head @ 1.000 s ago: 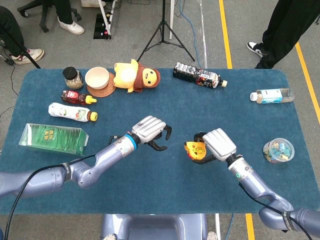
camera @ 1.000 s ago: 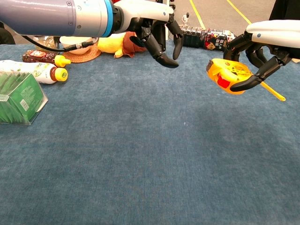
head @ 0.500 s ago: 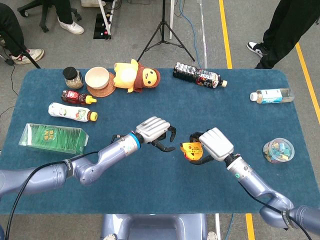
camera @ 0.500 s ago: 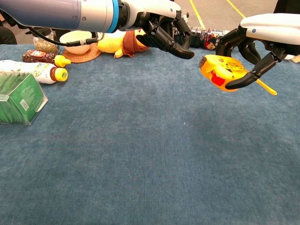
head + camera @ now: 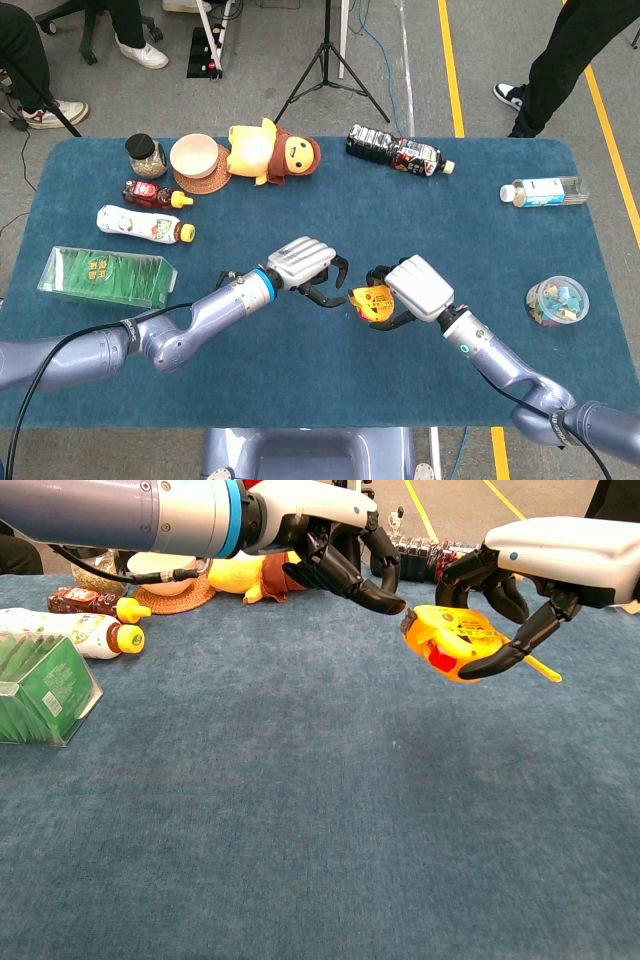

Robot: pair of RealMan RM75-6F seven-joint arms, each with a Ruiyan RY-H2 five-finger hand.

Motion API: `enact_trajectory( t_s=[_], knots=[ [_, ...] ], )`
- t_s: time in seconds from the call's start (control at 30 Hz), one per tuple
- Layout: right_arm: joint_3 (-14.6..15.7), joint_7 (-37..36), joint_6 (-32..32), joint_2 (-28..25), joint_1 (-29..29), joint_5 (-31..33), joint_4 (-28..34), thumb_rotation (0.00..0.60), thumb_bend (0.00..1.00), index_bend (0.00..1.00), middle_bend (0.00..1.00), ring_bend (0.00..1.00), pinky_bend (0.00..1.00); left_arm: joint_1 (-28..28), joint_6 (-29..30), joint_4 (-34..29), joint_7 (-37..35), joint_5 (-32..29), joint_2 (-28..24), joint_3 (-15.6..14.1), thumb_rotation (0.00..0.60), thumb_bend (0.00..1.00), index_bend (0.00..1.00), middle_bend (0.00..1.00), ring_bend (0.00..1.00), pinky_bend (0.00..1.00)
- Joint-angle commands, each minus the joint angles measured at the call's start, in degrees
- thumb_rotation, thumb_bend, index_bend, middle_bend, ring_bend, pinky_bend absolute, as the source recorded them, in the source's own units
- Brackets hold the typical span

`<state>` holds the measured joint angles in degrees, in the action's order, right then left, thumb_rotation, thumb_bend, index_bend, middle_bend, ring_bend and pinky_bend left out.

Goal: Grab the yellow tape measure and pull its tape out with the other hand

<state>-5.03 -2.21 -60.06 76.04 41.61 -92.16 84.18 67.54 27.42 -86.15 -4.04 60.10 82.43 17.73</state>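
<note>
Reaching across the blue table (image 5: 330,390), both arms are cut off at the frame edges. Lettering on the yellow tape measure (image 5: 452,642) is too small to be read. Its case is yellow with a red button, held above the cloth in the right hand (image 5: 530,575). The left hand (image 5: 335,550), fingers curled and apart, holds nothing beside it.

**Colours on the desk**

The desk (image 5: 300,400) is deep blue. The tape measure (image 5: 452,640) is yellow with a red patch and a yellow strap. Both hands, left (image 5: 340,550) and right (image 5: 520,580), are white-backed with black fingers. Near the desk's left edge lies a clear box (image 5: 108,277) of green packets. The plush (image 5: 272,152) near the far edge is yellow and brown.
</note>
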Motion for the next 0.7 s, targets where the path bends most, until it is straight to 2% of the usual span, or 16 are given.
enact_trajectory(
  t_s=[0.03,0.7],
  knots=[
    [-0.2,0.0,0.1,0.1,0.3,0.0,0.1,0.361,0.18,0.64,0.67,0.71,0.62,0.1,0.1,0.3,-0.5,0.3,0.3,-0.2,0.396,0.27,0.5,1.0,0.95,0.96],
    [-0.2,0.4,0.5,0.4,1.2,0.3,1.0,0.359,0.18,0.64,0.66,0.71,0.62,0.8,0.8,1.6,-3.0,1.4,1.0,-0.9,0.391,0.27,0.5,1.0,0.95,0.96]
  ],
)
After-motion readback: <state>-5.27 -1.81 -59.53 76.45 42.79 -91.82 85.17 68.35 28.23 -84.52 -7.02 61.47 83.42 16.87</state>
